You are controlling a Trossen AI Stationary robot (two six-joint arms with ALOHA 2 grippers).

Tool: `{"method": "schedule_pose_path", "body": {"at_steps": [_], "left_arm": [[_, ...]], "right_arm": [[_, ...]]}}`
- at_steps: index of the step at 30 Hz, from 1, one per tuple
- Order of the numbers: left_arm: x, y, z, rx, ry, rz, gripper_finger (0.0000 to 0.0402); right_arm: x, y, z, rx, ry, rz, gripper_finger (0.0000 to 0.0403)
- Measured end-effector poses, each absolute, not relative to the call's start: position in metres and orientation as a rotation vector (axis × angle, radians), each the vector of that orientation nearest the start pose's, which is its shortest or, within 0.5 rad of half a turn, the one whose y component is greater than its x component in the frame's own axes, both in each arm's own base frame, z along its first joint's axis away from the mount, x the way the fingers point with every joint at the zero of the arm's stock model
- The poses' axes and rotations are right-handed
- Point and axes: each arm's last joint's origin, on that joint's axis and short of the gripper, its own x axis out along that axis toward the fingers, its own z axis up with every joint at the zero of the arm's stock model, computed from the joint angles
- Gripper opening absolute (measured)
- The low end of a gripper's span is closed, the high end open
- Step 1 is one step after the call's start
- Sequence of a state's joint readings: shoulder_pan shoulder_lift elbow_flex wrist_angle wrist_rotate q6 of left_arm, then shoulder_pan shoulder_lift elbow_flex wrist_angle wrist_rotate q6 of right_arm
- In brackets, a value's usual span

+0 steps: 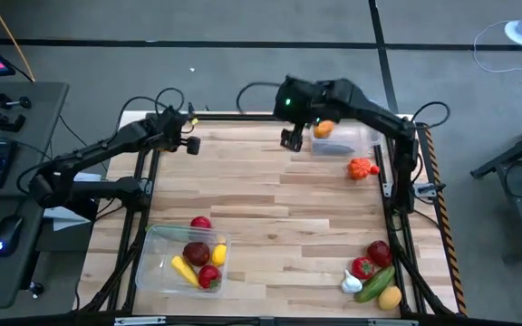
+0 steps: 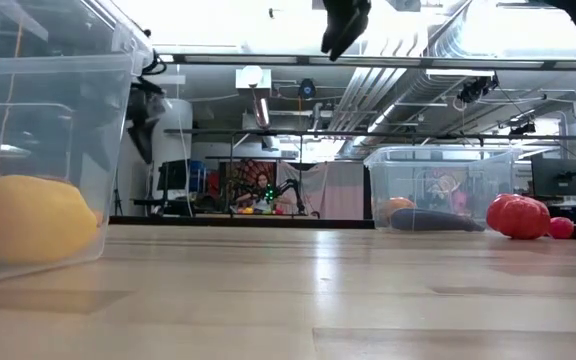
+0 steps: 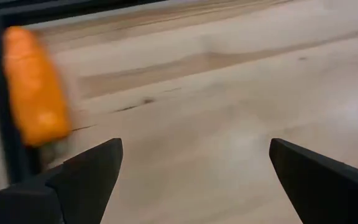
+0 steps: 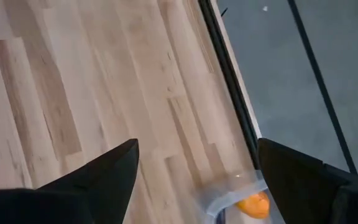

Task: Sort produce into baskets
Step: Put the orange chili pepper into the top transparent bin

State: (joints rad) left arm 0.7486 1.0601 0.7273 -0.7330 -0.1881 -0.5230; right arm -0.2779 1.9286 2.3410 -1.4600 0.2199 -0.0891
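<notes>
Two clear baskets (image 1: 185, 258) (image 1: 344, 138), loose produce (image 1: 371, 269), no legible labels

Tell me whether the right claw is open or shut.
Open. The right claw shows its two dark fingers spread wide, with bare table between them and nothing gripped.

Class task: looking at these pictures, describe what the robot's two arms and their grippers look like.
Both arms are dark, jointed tubes with black cables looping from them. The right arm shows a small green light near its wrist. The left gripper and right gripper each have two dark, wedge-shaped fingers tapering to points.
</notes>
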Motion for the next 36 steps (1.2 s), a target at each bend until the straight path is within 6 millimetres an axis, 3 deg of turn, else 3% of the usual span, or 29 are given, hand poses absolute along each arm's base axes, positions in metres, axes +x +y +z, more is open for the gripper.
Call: {"method": "schedule_pose_path", "body": {"at_steps": [7, 15, 22, 26, 36], "left_arm": [[0.122, 0.145, 0.22, -0.719, 0.793, 1.432, 0.0395], [0.115, 0.172, 0.194, -0.817, 0.872, 1.572, 0.0395], [0.115, 0.187, 0.165, -0.897, 0.98, 1.649, 0.0395], [0.117, 0.188, 0.156, -0.895, 0.947, 1.717, 0.0395], [0.118, 0.191, 0.124, -0.868, 0.891, 1.789, 0.0395]], "right_arm": [[0.315, -0.145, 0.435, 0.006, 1.037, -0.352, 0.0316], [0.29, -0.17, 0.444, 0.081, 0.979, -0.291, 0.0316], [0.275, -0.163, 0.455, 0.089, 0.962, -0.284, 0.0316], [0.264, -0.156, 0.463, 0.1, 0.961, -0.31, 0.0316], [0.236, -0.12, 0.492, 0.092, 0.869, -0.42, 0.0316]]}}
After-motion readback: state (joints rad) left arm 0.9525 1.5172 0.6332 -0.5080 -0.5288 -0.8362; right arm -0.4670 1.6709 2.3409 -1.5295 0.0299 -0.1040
